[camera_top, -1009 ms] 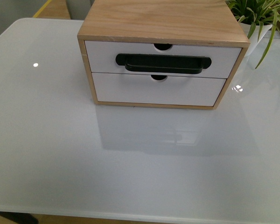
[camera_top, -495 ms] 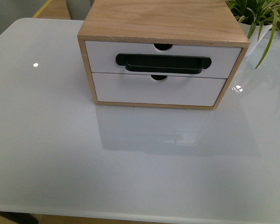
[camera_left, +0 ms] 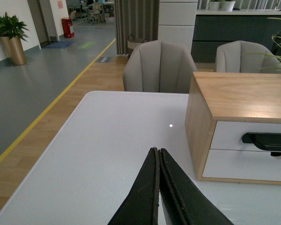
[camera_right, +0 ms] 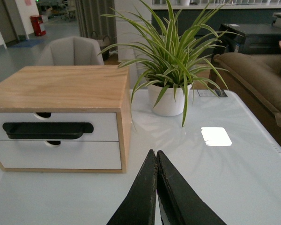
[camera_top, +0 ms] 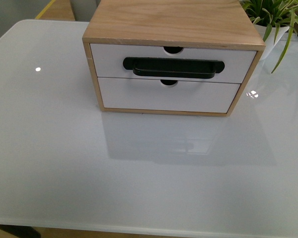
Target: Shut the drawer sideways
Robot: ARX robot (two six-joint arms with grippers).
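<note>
Drawer flush, white front, long black bar handle, semicircular notch

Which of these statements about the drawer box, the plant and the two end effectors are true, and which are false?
1. The drawer with the black handle is the upper one. True.
2. That drawer is pulled far out. False: its front sits nearly flush with the wooden box.
3. The left end effector is wide open. False: its fingers are pressed together.
4. A potted plant stands beside the box. True.
5. The right end effector grips the handle. False: it is shut on nothing, away from the box.
</note>
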